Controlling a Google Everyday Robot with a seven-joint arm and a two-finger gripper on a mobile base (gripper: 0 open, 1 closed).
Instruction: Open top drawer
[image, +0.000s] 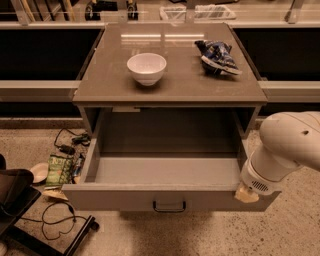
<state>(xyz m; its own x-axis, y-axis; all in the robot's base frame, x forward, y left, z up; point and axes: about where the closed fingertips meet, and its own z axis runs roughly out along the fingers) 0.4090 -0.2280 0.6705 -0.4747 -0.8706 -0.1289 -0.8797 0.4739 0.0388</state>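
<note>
Overall: a grey bench (100, 85) seen from in front and above, with its drawer pulled out.
Top drawer (167, 171): it sits under the bench top, slid well out toward the viewer.
Facing: its flat front faces the viewer and its open grey inside faces up.
Long axis: it runs left to right across the view, in line with the bench's front edge.
Handle (169, 206): a small black bar at the centre of the front, lying level.
Gripper (246, 194): at the drawer's front right corner, on the end of a thick white arm (285, 147) coming in from the right.
Grip: whether it is open or closed cannot be told.
Bench top: a white bowl (146, 68) stands upright left of centre, and a crumpled blue bag (217, 56) lies at back right, well apart from it.
Floor, left: a green packet (59, 169) and black cables (55, 222).
</note>
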